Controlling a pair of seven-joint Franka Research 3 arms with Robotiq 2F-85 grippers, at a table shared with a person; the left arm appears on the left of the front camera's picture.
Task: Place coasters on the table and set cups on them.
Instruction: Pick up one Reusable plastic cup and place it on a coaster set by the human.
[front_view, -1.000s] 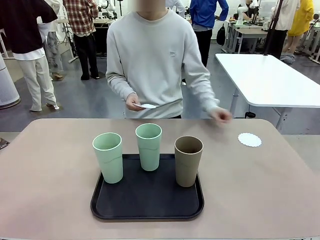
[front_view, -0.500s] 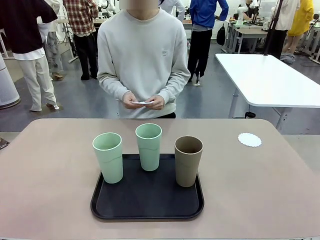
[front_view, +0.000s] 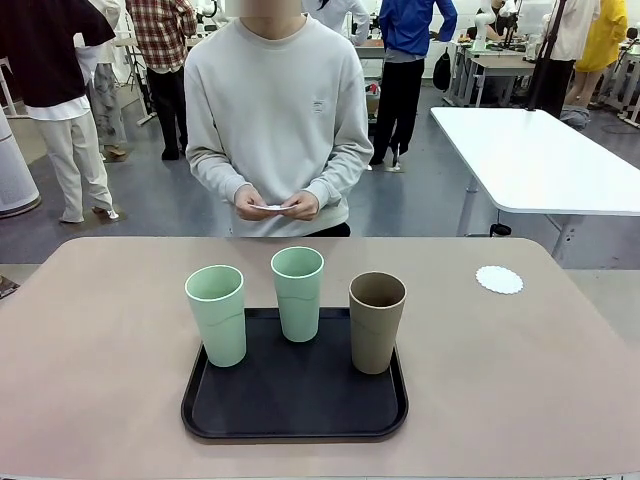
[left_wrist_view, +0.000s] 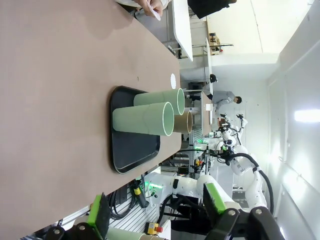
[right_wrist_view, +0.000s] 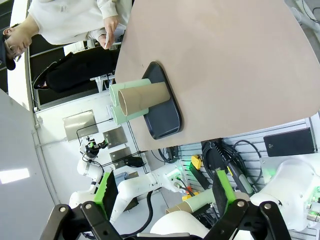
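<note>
**Three cups on the tray, one coaster on the table, both grippers idle**

A black rectangular tray (front_view: 292, 395) with rounded corners lies on the wide beige-pink matte table (front_view: 100, 350), close to the robot's edge. All three tall, tapered, handleless cups stand upright on it and do not touch one another. A pale mint green cup (front_view: 216, 315) is at the tray's left side. A second pale mint green cup (front_view: 298, 294) is at the middle of the tray's far edge. A brown-tan cup (front_view: 377, 322) is at the tray's right side.

One small round white paper coaster (front_view: 499, 280) with a scalloped lacy edge lies flat and bare on the table. It is well to the right of the tray and a little farther toward the person's side.

Beyond the tray, a person in a pale grey sweatshirt stands at the far edge. One hand (front_view: 249, 203) and the other hand (front_view: 301, 207) meet at waist height. Between them they pinch thin white paper pieces (front_view: 273, 208); how many cannot be told.

The left gripper (left_wrist_view: 157, 210) is released. Its green pads are spread wide with nothing between them, and it is well apart from the tray. The right gripper (right_wrist_view: 165, 195) is likewise spread and empty, also well away from the tray.
</note>
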